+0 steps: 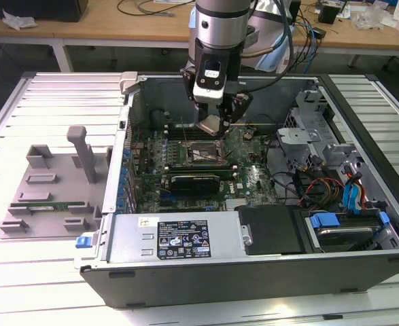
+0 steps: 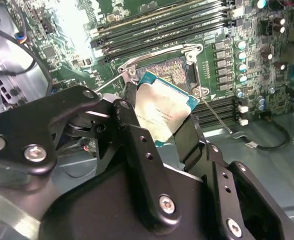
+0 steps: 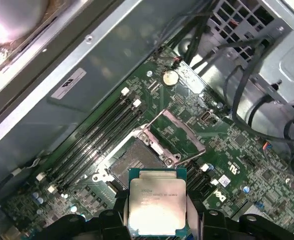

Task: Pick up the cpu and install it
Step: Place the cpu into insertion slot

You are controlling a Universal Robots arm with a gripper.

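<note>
cpu (image 3: 157,202) gripped tight in your hand (image 2: 159,117), hovering above open motherboard socket (image 3: 131,162) inside computer case (image 1: 267,282), not yet seated.

- Long wood desk (image 1: 83,30) at the back, w/ white legs (image 1: 62,56).
- Black wires (image 1: 139,11) & a scrunched white bag (image 1: 17,19) lie on the desk.
- Dark floor (image 1: 9,64) under the desk.
- Work table (image 1: 22,285) in front, top made of silver slats.
- Bright light shines off the near slats, esp. at the exterior view's left.
</note>
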